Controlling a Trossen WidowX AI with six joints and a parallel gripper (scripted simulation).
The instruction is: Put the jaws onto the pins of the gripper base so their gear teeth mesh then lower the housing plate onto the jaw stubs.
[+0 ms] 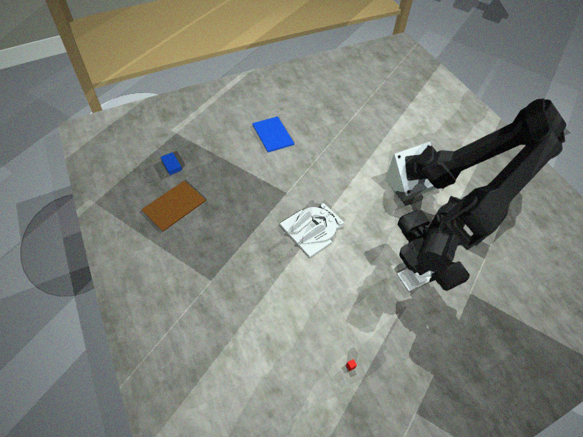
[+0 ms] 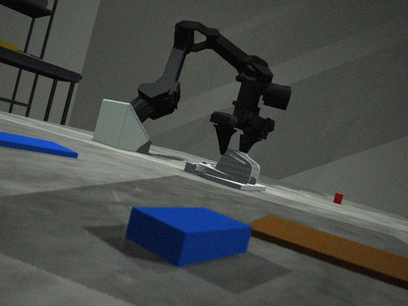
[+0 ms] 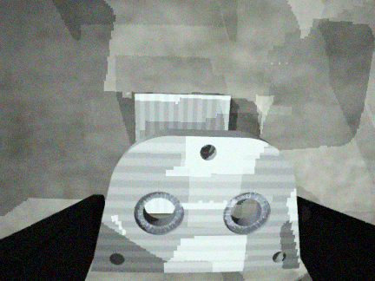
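Observation:
The white gripper base (image 1: 311,251) (image 2: 251,188) lies flat on the table. Two long white jaws lie side by side on it, a near jaw (image 2: 232,166) and a far jaw (image 2: 256,168) with raised fins. Two short round stubs show at one end; whether the gear teeth mesh is too small to tell. My gripper (image 3: 195,205) (image 2: 233,152) is shut on the white housing plate (image 3: 204,186), one black finger at each side edge. The plate has a rounded top edge, two ringed holes and three small holes. It is over a ribbed white stand (image 3: 182,108) (image 1: 410,279); contact between them is hidden.
A large blue slab (image 1: 272,133) (image 2: 32,144), a small blue block (image 1: 171,162) (image 2: 187,233) and an orange-brown board (image 1: 174,205) (image 2: 329,245) lie beyond the gripper base. A small red cube (image 1: 351,365) (image 2: 338,198) lies apart. The arm's pale wedge mount (image 2: 113,125) stands behind.

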